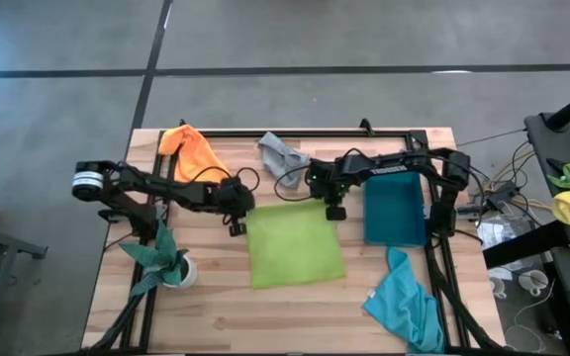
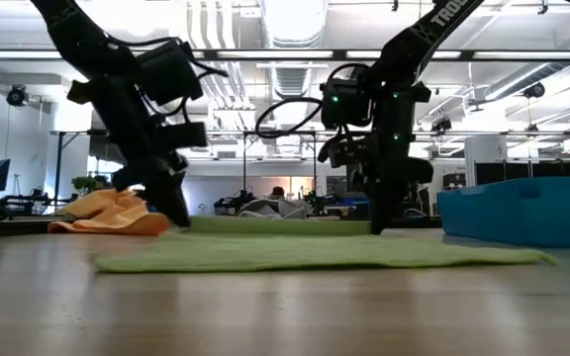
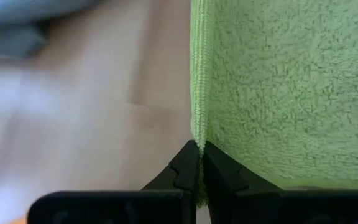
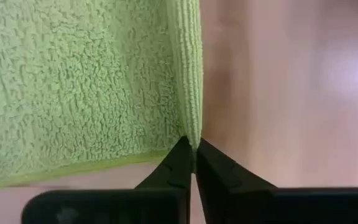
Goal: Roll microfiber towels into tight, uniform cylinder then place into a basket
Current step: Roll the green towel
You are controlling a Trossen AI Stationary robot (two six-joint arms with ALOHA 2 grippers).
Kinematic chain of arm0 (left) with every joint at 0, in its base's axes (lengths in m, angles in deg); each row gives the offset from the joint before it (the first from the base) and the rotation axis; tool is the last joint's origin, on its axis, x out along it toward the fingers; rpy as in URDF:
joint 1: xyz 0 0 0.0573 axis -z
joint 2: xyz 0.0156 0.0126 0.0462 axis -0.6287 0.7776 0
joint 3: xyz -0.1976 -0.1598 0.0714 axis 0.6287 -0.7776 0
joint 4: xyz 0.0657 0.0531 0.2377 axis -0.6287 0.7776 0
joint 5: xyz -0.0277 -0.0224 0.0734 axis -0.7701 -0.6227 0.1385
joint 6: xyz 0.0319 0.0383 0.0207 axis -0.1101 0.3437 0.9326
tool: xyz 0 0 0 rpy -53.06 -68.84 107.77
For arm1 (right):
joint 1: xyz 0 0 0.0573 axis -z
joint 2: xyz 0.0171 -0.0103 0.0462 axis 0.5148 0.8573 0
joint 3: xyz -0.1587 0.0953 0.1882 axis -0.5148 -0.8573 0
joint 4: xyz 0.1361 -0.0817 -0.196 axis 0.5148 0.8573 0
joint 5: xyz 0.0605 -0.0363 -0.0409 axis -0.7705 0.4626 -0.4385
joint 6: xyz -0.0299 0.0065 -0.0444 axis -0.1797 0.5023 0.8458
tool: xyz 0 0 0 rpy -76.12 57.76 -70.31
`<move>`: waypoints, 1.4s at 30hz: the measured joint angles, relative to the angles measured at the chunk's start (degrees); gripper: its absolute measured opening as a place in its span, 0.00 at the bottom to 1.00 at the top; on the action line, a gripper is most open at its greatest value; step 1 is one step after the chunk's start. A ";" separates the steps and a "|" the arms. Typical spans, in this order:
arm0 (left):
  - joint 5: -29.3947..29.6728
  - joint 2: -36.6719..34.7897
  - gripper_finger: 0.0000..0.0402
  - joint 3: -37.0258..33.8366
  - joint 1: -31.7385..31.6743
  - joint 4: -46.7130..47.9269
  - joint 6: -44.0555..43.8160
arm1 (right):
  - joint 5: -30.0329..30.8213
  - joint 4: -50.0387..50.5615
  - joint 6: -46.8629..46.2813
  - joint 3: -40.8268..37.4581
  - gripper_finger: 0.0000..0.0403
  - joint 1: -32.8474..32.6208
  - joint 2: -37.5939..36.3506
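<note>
- Nearest the low camera lies the lime green towel (image 2: pixel 315 252), spread flat on the wooden table (image 1: pixel 216 307) near its middle.
- Going left to right in the high view, a leafy plant in a white pot (image 1: pixel 171 262) stands at the near left of the table.
- Behind it, at the far left corner, sits the orange towel (image 1: pixel 194 150), bunched in a heap.
- Next comes the left gripper (image 1: pixel 236 225), down at the green towel's far left corner; in its wrist view the fingers (image 3: pixel 185 171) are pressed together on the hemmed edge of the cloth (image 3: pixel 278 87).
- Past that, the grey towel (image 1: pixel 282 153) is crumpled at the far edge, between the two arms.
- Then the right gripper (image 1: pixel 334 211) sits at the towel's far right corner; its wrist view shows the jaws pinched tight on the hem (image 4: pixel 188 74), the corner caught between the tips.
- So each gripper holds one far corner, and the rest of the cloth lies toward the near side of the table.
- Just right of the green towel is the teal basket (image 1: pixel 395 213), close beside it.
- Nearer and lower right, the turquoise towel (image 1: pixel 404 302) lies rumpled by the table's edge.
</note>
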 joint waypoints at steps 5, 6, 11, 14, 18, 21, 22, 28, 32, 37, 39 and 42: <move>4.53 -0.35 0.00 0.09 -0.77 0.16 4.10 | 6.78 -2.17 2.42 -0.21 0.02 -0.16 -0.08; 4.71 -0.35 0.00 0.09 -0.79 0.15 4.56 | 7.67 -2.82 2.74 -0.44 0.02 -0.17 -0.12; 4.92 0.25 0.00 -0.17 -0.10 -0.16 6.26 | 11.86 -6.62 4.96 -2.92 0.02 -1.18 -0.15; 4.90 1.33 0.00 -0.26 0.02 -0.11 7.77 | 14.73 -9.87 6.50 -4.77 0.02 -2.35 -0.28; 4.90 2.06 0.00 -0.33 0.17 -0.01 10.23 | 18.91 -13.03 8.38 -6.76 0.02 -4.21 -0.39; 4.85 2.03 0.00 -0.33 0.28 0.07 12.45 | 22.04 -13.92 9.19 -7.59 0.02 -5.63 -0.39; 4.80 2.01 0.00 -0.25 0.28 0.14 13.36 | 22.63 -13.83 9.23 -7.68 0.02 -6.00 -0.37; 1.76 1.40 0.00 0.26 0.28 0.49 16.95 | 23.15 -13.02 8.98 -7.76 0.04 -7.35 -0.32; -2.33 1.42 0.00 0.15 0.21 0.59 17.05 | 22.40 -12.49 8.79 -7.72 0.09 -7.45 -0.32; -4.98 1.44 0.00 0.15 0.17 0.37 16.87 | 21.52 -10.91 9.38 -7.66 0.18 -7.43 -0.42; -4.98 1.44 0.02 0.15 0.17 0.42 16.84 | 21.30 -10.78 10.12 -7.67 0.21 -7.43 -0.57; -5.02 1.44 0.07 0.13 0.17 0.62 16.86 | 21.05 -10.35 10.57 -7.53 0.25 -7.43 -1.09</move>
